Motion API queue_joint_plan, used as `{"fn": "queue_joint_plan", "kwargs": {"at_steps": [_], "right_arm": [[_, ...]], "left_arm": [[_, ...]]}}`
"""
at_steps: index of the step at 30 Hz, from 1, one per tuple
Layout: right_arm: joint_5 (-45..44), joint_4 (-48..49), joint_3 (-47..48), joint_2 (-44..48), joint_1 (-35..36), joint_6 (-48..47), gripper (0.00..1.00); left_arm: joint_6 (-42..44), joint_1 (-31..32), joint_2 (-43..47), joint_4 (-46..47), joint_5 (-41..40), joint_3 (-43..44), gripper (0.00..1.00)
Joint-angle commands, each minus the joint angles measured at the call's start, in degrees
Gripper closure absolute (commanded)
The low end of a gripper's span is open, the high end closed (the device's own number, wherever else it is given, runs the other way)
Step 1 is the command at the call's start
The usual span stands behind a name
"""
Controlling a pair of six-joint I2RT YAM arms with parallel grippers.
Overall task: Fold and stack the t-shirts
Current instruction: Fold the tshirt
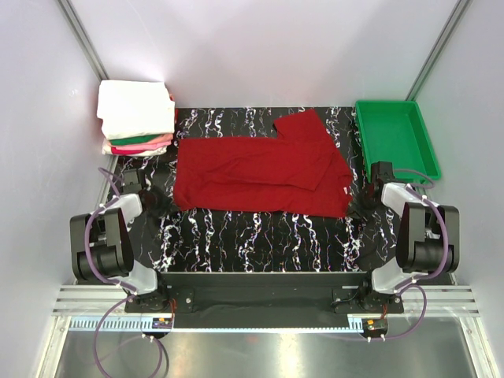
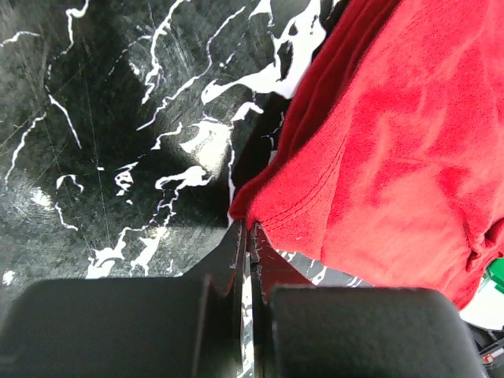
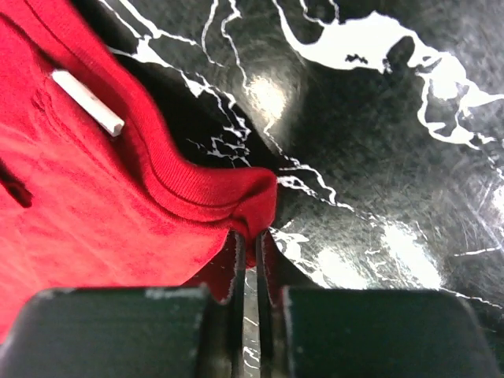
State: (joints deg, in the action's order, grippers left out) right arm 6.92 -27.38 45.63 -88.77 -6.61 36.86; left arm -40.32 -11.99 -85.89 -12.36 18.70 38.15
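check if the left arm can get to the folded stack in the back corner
Probably not yet: the left gripper looks shut on a corner of the red t-shirt. The folded stack sits just beyond it, nothing standing between.

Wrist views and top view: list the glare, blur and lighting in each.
Left wrist: a soft glare patch on the table, fingers blurred, shirt very brightly lit. Right wrist: several glare spots on the table, fingers out of focus, shirt sharp. Top external: even light, everything sharp, no strong glare on the table.
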Motion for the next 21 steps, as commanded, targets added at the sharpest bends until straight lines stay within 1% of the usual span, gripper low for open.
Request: {"fn": "queue_joint_plan", "kwargs": {"at_steps": [1,2,3,5,6,9,11,16,19,20,21], "right_arm": [[-2.6,0.32,1.83,-1.58,-0.16,-1.09,1.0],[-4.7,-0.56,2.44,-1.14,-0.33,-1.35,1.0],[-5.68,-2.4,3.84,-0.01,-0.51,-1.88,1.0],[-8.31,-4.08,5.08,1.31,-1.38,-2.32,1.0],[-8.85,-5.39,6.22,2.63,-1.65,-2.76,1.0],[-9.82,-7.16,7.54,4.65,-2.27,-3.29,1.0],[-9.38,-7.6,7.64,5.1,-2.35,-3.29,1.0],[-8.41,-8.04,5.79,6.86,-2.35,-3.37,1.0],[-8.24,-8.57,4.21,7.47,-2.35,-3.73,1.0],[-8.32,-8.83,3.6,7.56,-2.35,-3.81,1.0],[-8.5,-9.27,3.24,7.65,-2.35,-3.9,0.96]], "left_arm": [[4.17,0.03,1.85,-2.48,-2.86,4.73,1.0],[4.97,-0.05,2.56,-4.15,-3.92,6.83,1.0],[5.59,-0.05,3.26,-6.86,-4.89,7.72,1.0],[7.35,-0.14,5.9,-9.42,-7.88,9.3,1.0],[7.88,-0.05,6.69,-11.52,-8.58,10.7,1.0],[9.11,-0.14,9.24,-13.91,-9.47,12.12,1.0],[9.29,-0.05,9.68,-15.14,-9.2,12.12,1.0],[9.29,-0.05,13.28,-16.11,-8.59,8.97,1.0],[8.94,-0.14,15.39,-18.48,-7.19,6.95,1.0],[8.76,-0.05,16.09,-19.97,-6.66,6.41,0.99],[8.68,-0.14,17.75,-20.85,-6.4,5.89,0.93]]}}
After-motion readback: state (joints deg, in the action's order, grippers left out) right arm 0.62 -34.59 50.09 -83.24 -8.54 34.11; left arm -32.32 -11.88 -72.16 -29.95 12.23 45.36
